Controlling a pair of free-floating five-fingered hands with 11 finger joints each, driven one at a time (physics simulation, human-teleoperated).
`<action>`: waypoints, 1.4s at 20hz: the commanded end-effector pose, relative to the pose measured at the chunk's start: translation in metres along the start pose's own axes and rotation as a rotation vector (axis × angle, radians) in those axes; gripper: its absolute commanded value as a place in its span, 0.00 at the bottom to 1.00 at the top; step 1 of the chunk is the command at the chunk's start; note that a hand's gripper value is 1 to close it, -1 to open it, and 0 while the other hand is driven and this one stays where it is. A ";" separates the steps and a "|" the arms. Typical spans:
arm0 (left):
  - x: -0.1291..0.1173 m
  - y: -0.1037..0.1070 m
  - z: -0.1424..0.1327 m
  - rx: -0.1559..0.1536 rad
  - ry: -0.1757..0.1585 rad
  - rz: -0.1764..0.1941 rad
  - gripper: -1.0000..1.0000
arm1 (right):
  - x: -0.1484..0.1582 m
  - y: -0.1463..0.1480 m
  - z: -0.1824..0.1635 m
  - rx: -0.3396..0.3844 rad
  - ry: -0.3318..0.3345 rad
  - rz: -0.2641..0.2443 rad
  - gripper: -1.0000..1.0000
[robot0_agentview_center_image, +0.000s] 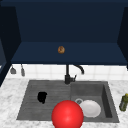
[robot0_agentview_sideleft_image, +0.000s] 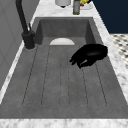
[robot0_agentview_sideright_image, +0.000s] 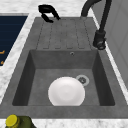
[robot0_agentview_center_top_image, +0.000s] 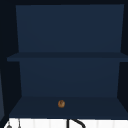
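Hand (robot0_agentview_center_image: 42, 97) over drainboard (robot0_agentview_center_image: 30, 100), red ball (robot0_agentview_center_image: 67, 115) beside white plate (robot0_agentview_center_image: 91, 108), faucet (robot0_agentview_center_image: 68, 75) behind

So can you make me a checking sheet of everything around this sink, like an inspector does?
Surface: grey sink with a ribbed draining board on the left and a basin on the right, set in a marbled counter.
Job's things: the draining board lies under the hand; nothing held.
Clutter: white plate in the basin by the drain; red ball at the front edge; greenish bottle on the counter at right; small brown thing on the cabinet's bottom shelf.
Hands: left hand over the draining board, fingers curled, holding nothing.
Cables: nothing seen.
Surroundings: black tap, white tiled wall, dark blue open cabinet above.
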 end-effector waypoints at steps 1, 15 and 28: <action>0.000 0.000 0.000 0.000 0.000 0.000 0.50 | 0.004 0.017 -0.020 -0.044 -0.064 0.081 1.00; 0.000 0.000 0.000 0.000 0.000 0.000 0.50 | 0.008 0.007 -0.034 -0.322 -0.201 0.105 1.00; 0.000 0.000 0.000 0.000 0.000 0.000 0.50 | -0.006 0.017 -0.017 -0.292 -0.164 0.058 1.00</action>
